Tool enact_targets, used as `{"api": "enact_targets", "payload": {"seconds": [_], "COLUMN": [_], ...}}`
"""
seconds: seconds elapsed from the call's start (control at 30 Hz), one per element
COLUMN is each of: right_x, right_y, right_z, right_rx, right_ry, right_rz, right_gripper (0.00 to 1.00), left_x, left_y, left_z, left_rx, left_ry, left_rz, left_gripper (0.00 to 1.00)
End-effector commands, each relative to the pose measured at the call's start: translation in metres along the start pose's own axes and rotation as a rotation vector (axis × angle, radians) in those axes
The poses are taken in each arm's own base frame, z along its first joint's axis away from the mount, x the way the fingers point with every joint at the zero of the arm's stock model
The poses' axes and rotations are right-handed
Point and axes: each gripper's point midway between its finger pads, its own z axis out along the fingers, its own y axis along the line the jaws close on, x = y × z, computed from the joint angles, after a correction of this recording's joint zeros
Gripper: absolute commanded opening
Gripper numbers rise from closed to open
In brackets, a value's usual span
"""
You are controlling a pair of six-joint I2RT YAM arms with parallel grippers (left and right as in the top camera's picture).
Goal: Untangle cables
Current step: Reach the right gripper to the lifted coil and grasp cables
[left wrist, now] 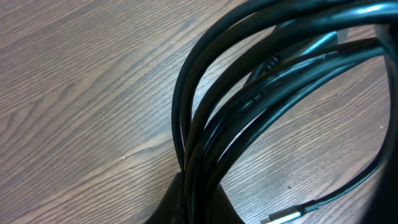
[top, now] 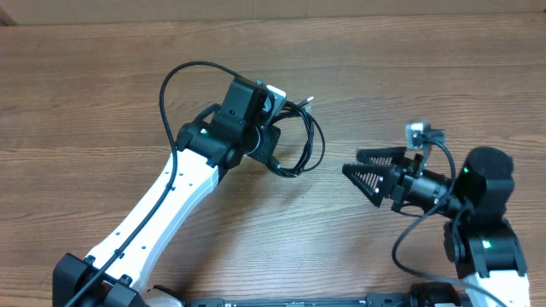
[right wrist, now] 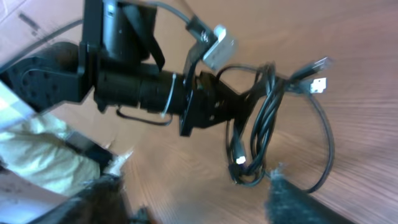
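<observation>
Even bright light, soft shadows, sheen on close cables [left wrist: 211, 134] (slightly soft), right wrist view blurred

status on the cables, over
Left claw shut on the cables, one looped bundle. Right claw open, empty, apart from them. No obstruction seen.

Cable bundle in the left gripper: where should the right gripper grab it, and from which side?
Take the outermost loop of the cables from the right gripper's side: it bows out clear of the left gripper's clamp, so probably one strand fits between open fingers.
</observation>
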Motion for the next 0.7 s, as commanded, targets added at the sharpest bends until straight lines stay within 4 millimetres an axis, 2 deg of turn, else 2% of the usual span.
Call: {"api": "enact_targets", "payload": {"seconds": [0.0, 0.03, 0.1, 0.17, 0.3, 0.43, 0.53, 0.67], "right_x": [0.004, 0.007, 0.014, 0.02, 0.036, 0.045, 0.049, 0.049], "right_y": [0.007, 0.003, -0.006, -0.012, -0.023, -0.028, -0.028, -0.023], "right_z": [0.007, 0.011, 0.022, 0.029, 0.048, 0.058, 0.064, 0.07], "right_rx": [-0.072, -0.071, -0.062, -0.052, -0.025, 0.01, 0.027, 0.025], "right_ry": [0.062, 0.076, 0.116, 0.141, 0.207, 0.232, 0.24, 0.237], "right_rz": [0.077, 0.094, 0.135, 0.154, 0.189, 0.192, 0.175, 0.14], "right_gripper": [0.71, 0.7, 0.62, 0.61, 0.63, 0.73, 0.77, 0.77], "left_x": [-0.012, -0.012, -0.014, -0.015, -0.019, -0.018, -0.017, -0.016], "left_y": [-0.015, -0.018, -0.024, -0.028, -0.034, -0.038, -0.046, -0.06], "left_z": [-0.012, -0.012, -0.012, -0.012, -0.013, -0.013, -0.013, -0.014], "left_rx": [0.053, 0.057, 0.06, 0.065, 0.075, 0.096, 0.122, 0.141], "left_ry": [-0.047, -0.048, -0.054, -0.06, -0.079, -0.075, -0.071, -0.07], "left_rz": [0.0, 0.012, 0.033, 0.042, 0.052, 0.055, 0.064, 0.093], "left_gripper": [0.04, 0.04, 0.04, 0.04, 0.04, 0.04, 0.04, 0.04]}}
